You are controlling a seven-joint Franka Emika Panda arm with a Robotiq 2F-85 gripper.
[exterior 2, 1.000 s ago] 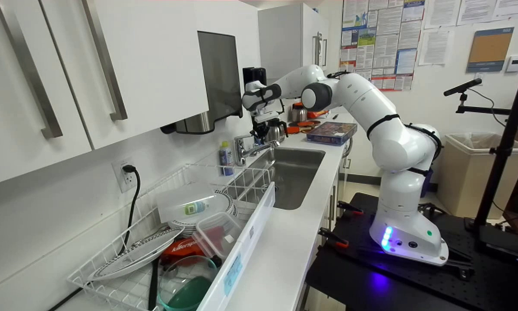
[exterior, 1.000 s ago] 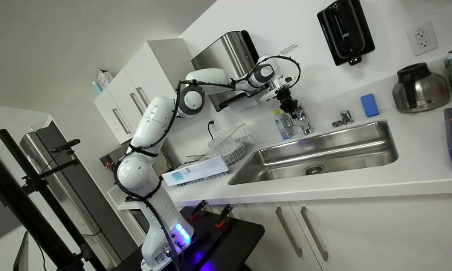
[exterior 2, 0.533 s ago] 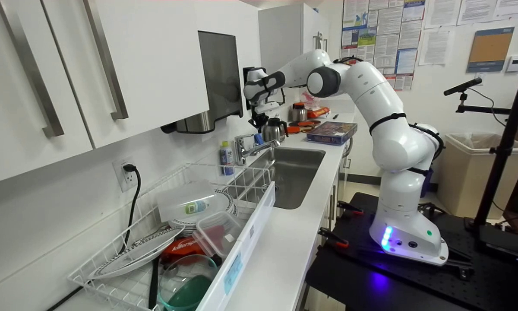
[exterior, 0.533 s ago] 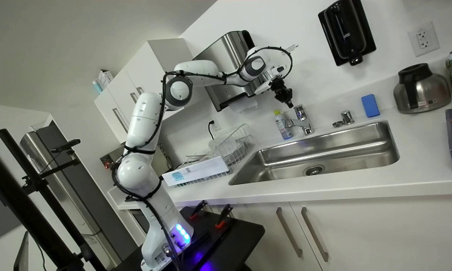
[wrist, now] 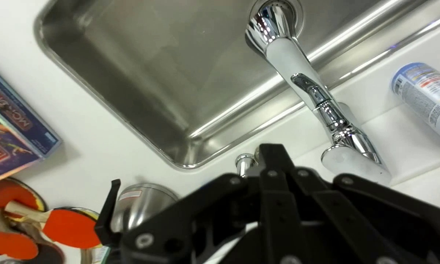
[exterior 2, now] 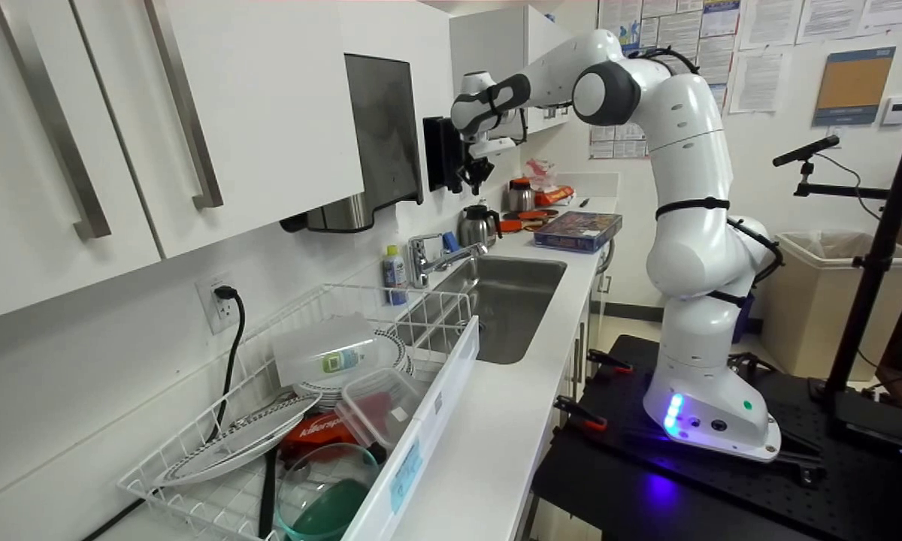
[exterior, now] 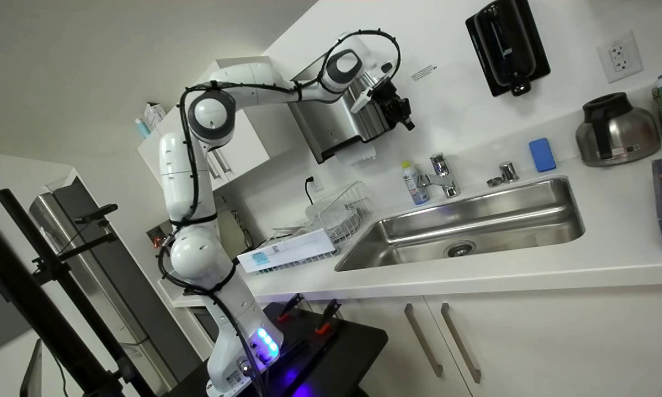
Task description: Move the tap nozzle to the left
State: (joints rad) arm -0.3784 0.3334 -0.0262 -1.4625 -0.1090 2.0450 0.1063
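The gripper (wrist: 277, 148) is clenched and is held in the air, above and apart from the tap nozzle (wrist: 293, 64). The nozzle is stretched over the steel sink (wrist: 161, 73), the drain (exterior: 459, 248) being partly covered by its tip in the wrist view. Beside the tap nozzle a spray bottle (exterior 2: 395, 278) is stood. The wire rack (exterior 2: 436, 293) is filled with plates (exterior 2: 240, 443), a clear tub (exterior 2: 379, 409) and a round clear bowl (exterior 2: 308, 477) (whether something green (exterior 2: 334, 511) is held in or under it cannot be told).
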